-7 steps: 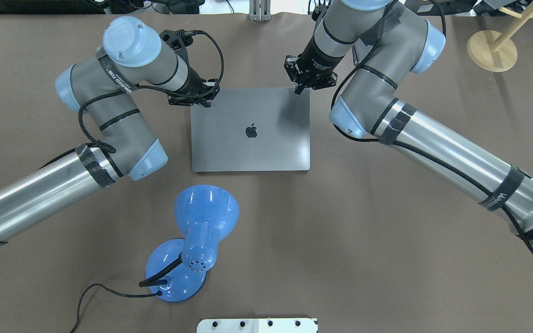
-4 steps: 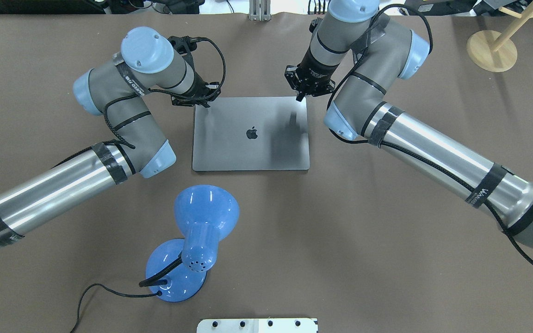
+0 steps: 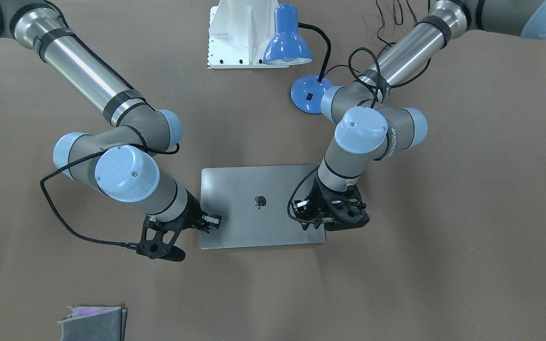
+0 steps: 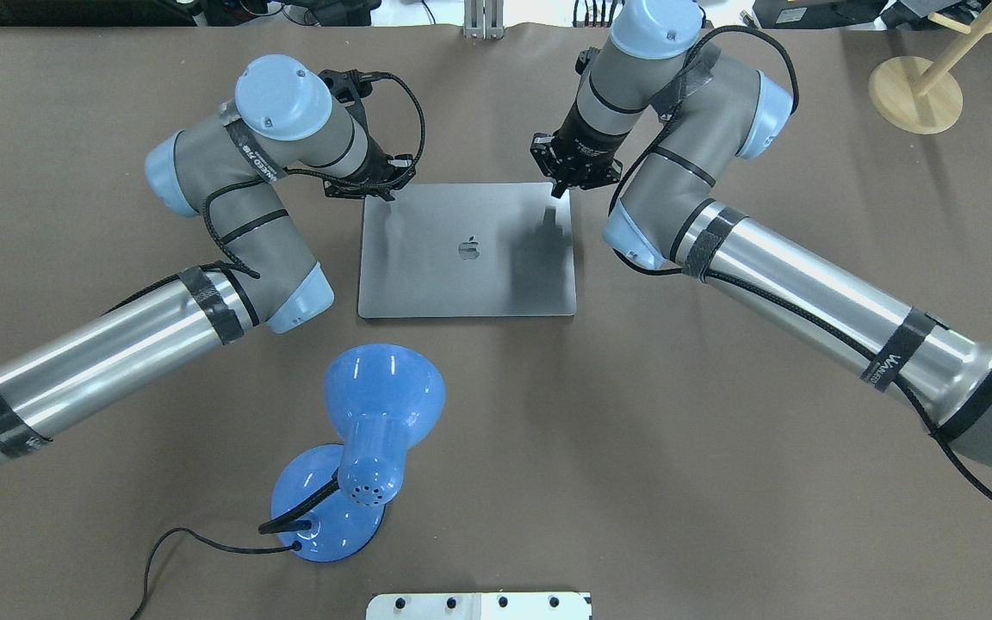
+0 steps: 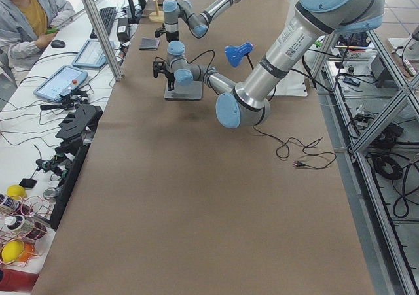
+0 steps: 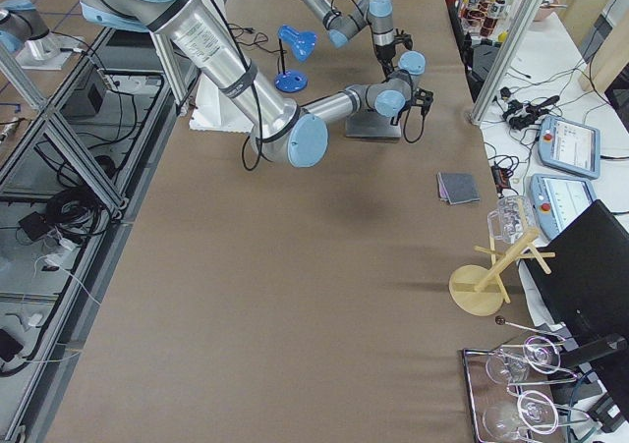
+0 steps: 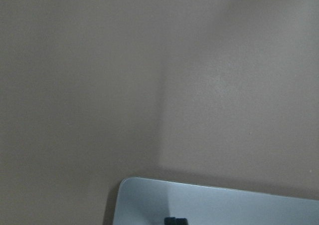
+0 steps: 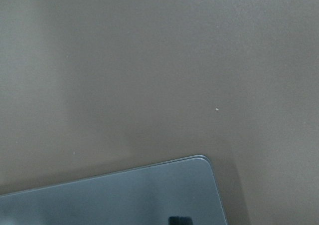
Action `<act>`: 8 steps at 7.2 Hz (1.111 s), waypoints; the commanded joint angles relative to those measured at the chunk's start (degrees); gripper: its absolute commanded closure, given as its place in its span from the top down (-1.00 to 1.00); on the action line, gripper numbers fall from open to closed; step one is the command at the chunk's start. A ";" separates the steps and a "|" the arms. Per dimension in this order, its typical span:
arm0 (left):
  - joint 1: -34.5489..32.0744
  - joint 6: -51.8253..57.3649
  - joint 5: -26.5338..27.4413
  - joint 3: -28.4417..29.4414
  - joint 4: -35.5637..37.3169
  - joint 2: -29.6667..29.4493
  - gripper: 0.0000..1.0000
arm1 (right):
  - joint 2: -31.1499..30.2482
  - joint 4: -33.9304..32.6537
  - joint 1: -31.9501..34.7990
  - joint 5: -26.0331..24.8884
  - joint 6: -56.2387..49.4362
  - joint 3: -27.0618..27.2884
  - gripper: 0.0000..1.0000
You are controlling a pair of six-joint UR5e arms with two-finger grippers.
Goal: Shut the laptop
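Note:
The space-grey laptop (image 4: 427,275) lies flat on the brown table, lid down, apple logo up. It also shows in the front-facing view (image 3: 244,189). My left gripper (image 4: 386,193) is opening, its tip on the lid's far left corner. My right gripper (image 4: 556,191) is shut, its tip on the lid's far right corner. In the front-facing view the left gripper (image 3: 312,223) is on the right and the right gripper (image 3: 210,223) on the left. Each wrist view shows one lid corner, in the left (image 7: 224,205) and in the right (image 8: 114,195), with a dark fingertip at the bottom edge.
A blue desk lamp (image 4: 380,430) with a black cord stands near the laptop's hinge side. A white base plate (image 4: 479,605) lies at the near edge. A wooden stand (image 4: 915,95) is far right. A grey fabric pouch (image 3: 94,323) lies across the table.
The lid has come down from slightly raised to flat. Both grippers followed its far edge down and away from the robot, and both arms shifted a little.

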 commanded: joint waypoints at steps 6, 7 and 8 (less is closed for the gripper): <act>-30.96 64.26 -19.26 -32.36 22.35 39.64 0.96 | -42.83 -0.66 24.13 13.19 -33.69 31.58 1.00; -34.40 70.55 -19.27 -31.39 22.35 43.09 0.96 | -47.85 -1.45 27.30 12.93 -43.97 31.60 1.00; -35.92 70.96 -19.18 -31.04 22.52 46.08 0.96 | -50.95 -3.98 30.37 12.14 -53.30 31.60 1.00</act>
